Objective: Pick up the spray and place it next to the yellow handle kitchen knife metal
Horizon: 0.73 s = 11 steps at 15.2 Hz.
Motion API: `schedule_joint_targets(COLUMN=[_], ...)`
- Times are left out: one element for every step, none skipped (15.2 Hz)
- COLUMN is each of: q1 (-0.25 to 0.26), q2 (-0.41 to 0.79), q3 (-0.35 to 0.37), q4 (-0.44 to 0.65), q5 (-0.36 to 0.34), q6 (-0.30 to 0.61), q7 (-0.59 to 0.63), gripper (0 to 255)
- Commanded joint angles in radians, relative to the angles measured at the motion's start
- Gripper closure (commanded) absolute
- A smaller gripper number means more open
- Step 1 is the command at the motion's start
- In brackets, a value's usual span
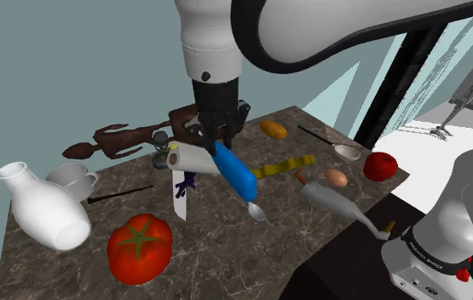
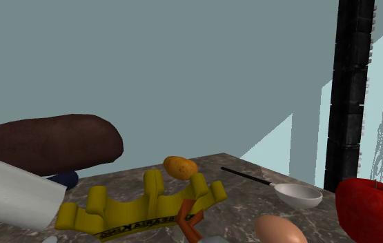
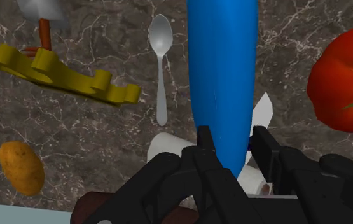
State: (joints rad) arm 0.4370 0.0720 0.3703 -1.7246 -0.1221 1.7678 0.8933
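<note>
A long blue spray bottle slants from my gripper down toward the table. Its lower end is near a metal spoon. My black gripper is shut on the bottle's upper end, with a finger on each side. A white cylinder lies right beside the fingers. The yellow ridged object lies flat beyond the spoon, to the shoulder view's right. A white knife blade points toward the front edge below the cylinder.
A big tomato sits near the front edge, with a white vase and cup at the left. A potato, egg, red apple, white ladle and grey orange-handled tool crowd the right. A brown object lies behind.
</note>
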Motion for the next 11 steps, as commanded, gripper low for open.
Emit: schedule_joint_targets(q1=[0.028,0.043,0.059,0.075,0.092,0.092,0.092,0.091,0.090,0.090,0.089], q2=[0.037,0.060,0.084,0.109,0.134,0.134,0.133,0.134,0.134,0.134,0.135], q3=[0.021,0.031,0.041,0.050,0.058,0.057,0.056,0.056,0.055,0.055,0.054], q4=[0.043,0.070,0.100,0.130,0.162,0.148,0.135,0.122,0.109,0.096,0.084], q5=[-0.014,-0.023,-0.033,-0.043,-0.054,-0.054,-0.054,-0.055,-0.055,-0.056,-0.057], q6=[-0.014,-0.024,-0.034,-0.045,-0.056,-0.043,-0.029,-0.016,-0.003,0.010,0.023], q7=[0.051,0.076,0.101,0.126,0.149,0.150,0.152,0.153,0.154,0.156,0.157], gripper=[255,255,255,255,255,255,255,255,255,255,255])
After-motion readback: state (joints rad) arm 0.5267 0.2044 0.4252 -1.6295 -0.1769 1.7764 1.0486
